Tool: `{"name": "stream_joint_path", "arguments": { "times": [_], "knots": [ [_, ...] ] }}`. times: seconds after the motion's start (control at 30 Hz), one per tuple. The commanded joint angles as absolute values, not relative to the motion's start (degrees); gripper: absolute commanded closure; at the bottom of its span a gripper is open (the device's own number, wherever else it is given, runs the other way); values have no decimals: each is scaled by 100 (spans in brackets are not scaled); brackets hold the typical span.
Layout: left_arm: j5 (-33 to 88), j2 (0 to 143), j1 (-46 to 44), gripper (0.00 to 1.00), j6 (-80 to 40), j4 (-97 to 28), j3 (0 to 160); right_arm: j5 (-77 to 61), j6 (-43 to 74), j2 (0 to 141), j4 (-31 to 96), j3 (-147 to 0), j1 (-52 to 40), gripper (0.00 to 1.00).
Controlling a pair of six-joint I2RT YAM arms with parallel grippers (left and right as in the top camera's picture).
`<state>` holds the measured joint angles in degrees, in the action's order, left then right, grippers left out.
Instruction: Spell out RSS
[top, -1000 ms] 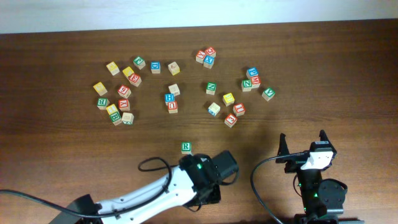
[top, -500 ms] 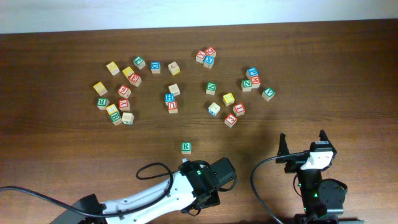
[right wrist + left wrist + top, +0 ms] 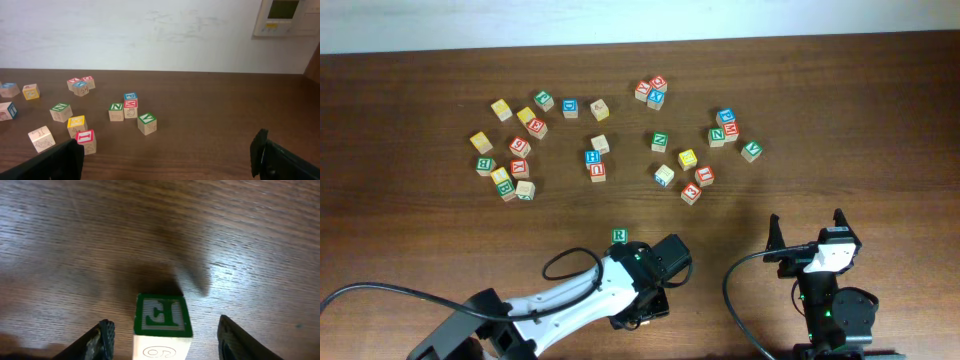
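The R cube (image 3: 619, 236), white-faced with a green border, stands on the table in front of the scattered cubes. My left gripper (image 3: 638, 256) sits just in front of it to the right. In the left wrist view another green-topped cube (image 3: 163, 317) stands between the open fingers of the left gripper (image 3: 165, 330), with a gap on each side. Yellow-faced cubes (image 3: 687, 158) (image 3: 501, 109) lie among the others; their letters are too small to read. My right gripper (image 3: 808, 228) (image 3: 165, 155) stands open and holds nothing at the front right.
Several lettered cubes with red, blue and green faces lie in loose groups across the far half of the table (image 3: 420, 260), from a left cluster (image 3: 519, 167) to a right cluster (image 3: 724, 130). The table's far edge meets a white wall.
My left gripper has moved down, closer to the table. The R cube and the right arm have not moved.
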<state>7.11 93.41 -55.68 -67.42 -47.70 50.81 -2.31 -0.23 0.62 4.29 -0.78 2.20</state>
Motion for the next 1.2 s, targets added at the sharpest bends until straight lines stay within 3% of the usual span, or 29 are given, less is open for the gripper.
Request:
{"name": "stream_joint_path", "arguments": {
  "times": [0.0, 0.17, 0.67, 0.93, 1.17],
  "knots": [
    [917, 9393, -5575, 47, -6567, -4757, 5028, -165, -38, 21, 447, -32, 189, 2],
    [972, 9397, -5575, 51, -6567, -4757, 4998, -165, -38, 21, 447, -32, 189, 2],
    [1146, 9511, -5561, 74, -6353, -4740, 4943, -165, -38, 21, 447, -32, 189, 1],
    [2351, 9511, -5290, 77, -5347, -4764, 5159, -165, -38, 21, 447, -32, 189, 2],
    [3833, 9511, -3935, 81, -4346, -5111, 5186, -165, -38, 21, 447, -32, 189, 2]
  ]
}}
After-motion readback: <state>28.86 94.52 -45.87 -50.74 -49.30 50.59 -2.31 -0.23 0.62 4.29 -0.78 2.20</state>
